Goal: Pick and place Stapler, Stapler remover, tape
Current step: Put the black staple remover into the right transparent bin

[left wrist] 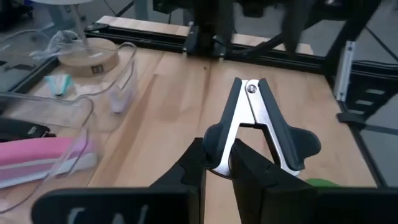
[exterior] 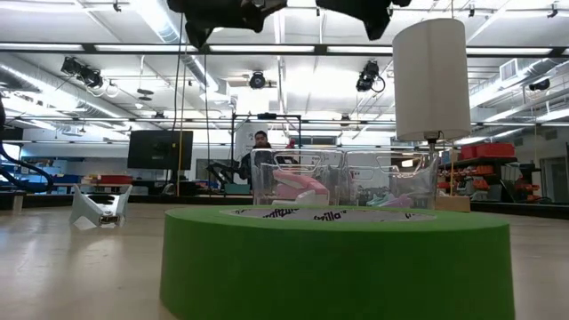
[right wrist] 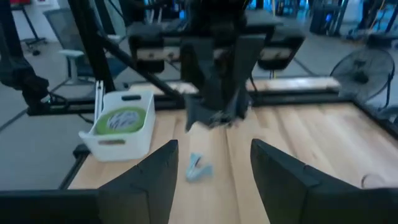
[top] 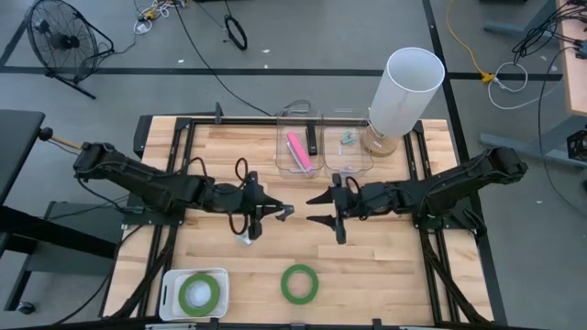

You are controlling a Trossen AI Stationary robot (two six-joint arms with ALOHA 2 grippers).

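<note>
A wooden surface (top: 385, 266) with two dark arms reaching in toward its middle. The landmark is a pair of clear plastic bins (top: 323, 142) at the far edge. In the left-hand bin lies a pink stapler (top: 297, 150); the other holds a small pale-green item (top: 348, 139) too small to identify. Just beside the bins stands a tall white cylinder (top: 404, 92) on a round wooden base.

The left end effector (top: 275, 214) hovers nearer than the bins, toward the middle of the surface, its fingers (left wrist: 249, 174) closed on a staple remover (left wrist: 258, 127) — black grips, metal jaws, held off the wood. Under it a small pale-blue object (right wrist: 198, 168) lies on the surface. The right end effector (top: 323, 209) faces it close by, fingers half open and holding nothing.

A green roll of tape (top: 299, 283) lies flat at the near edge, well away from the bins. A second green roll (top: 200, 293) sits inside a white tub (top: 171, 284) at the near left corner.
</note>
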